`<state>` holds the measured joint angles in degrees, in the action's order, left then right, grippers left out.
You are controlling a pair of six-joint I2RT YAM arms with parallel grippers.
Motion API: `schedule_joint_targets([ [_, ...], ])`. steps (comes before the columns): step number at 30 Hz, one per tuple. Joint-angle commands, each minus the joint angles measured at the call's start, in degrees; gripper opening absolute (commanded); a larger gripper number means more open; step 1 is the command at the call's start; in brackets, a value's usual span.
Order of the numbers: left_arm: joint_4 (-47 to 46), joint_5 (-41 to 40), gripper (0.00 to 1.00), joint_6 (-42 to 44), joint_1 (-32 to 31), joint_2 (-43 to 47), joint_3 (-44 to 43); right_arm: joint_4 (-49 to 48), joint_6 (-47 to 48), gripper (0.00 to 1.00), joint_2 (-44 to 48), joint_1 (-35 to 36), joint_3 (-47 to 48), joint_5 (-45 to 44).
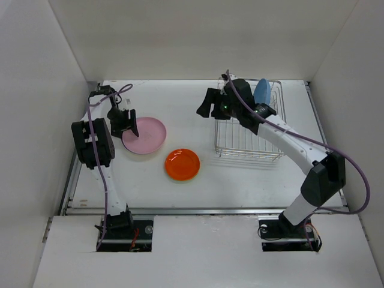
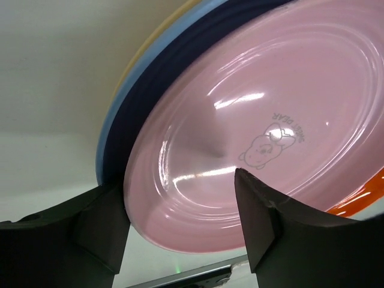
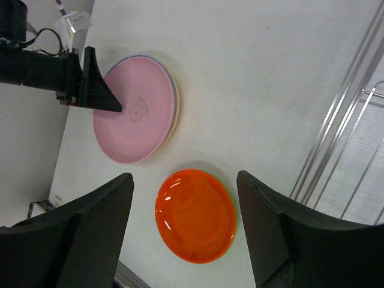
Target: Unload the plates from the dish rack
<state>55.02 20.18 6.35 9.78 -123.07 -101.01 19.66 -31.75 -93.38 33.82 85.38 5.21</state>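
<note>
A pink plate (image 1: 146, 134) lies on top of a stack at the left; the left wrist view shows the pink plate (image 2: 264, 120) over a dark blue (image 2: 150, 120), a light blue and a pale yellow plate. My left gripper (image 1: 128, 125) is open, its fingers (image 2: 264, 222) straddling the pink plate's near rim. An orange plate (image 1: 182, 164) lies mid-table on a green one, whose rim (image 3: 230, 192) barely shows. One blue plate (image 1: 261, 91) stands upright in the dish rack (image 1: 264, 153). My right gripper (image 1: 206, 105) is open and empty, left of the rack, above the table.
White walls enclose the table on three sides. A metal rail (image 1: 198, 210) runs along the near edge. The rack's wires (image 3: 342, 138) show at the right of the right wrist view. The left arm's purple cable (image 1: 99, 156) hangs beside it.
</note>
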Motion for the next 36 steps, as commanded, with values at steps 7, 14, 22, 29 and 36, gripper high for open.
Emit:
schedule_joint_targets([
  [7,-2.5,-10.9,0.64,1.4,-2.0,12.1,0.7,8.8,2.6,0.80,7.6,-1.5,5.6,-10.4],
  [14,1.7,-13.5,0.74,4.4,-4.2,9.9,-1.7,10.6,4.4,0.81,9.4,-2.1,6.2,-10.9],
  [22,0.9,-12.5,0.74,4.4,-4.2,12.1,-0.9,17.4,3.0,0.85,8.9,-6.1,8.7,-21.4],
  [29,2.4,-3.7,0.75,6.0,-4.2,20.9,-0.4,23.4,6.4,0.87,3.6,-16.6,16.0,-34.3],
  [36,2.9,-2.1,0.78,6.6,-4.2,26.6,4.0,25.4,7.7,0.87,-12.9,-19.6,27.9,-36.2],
])
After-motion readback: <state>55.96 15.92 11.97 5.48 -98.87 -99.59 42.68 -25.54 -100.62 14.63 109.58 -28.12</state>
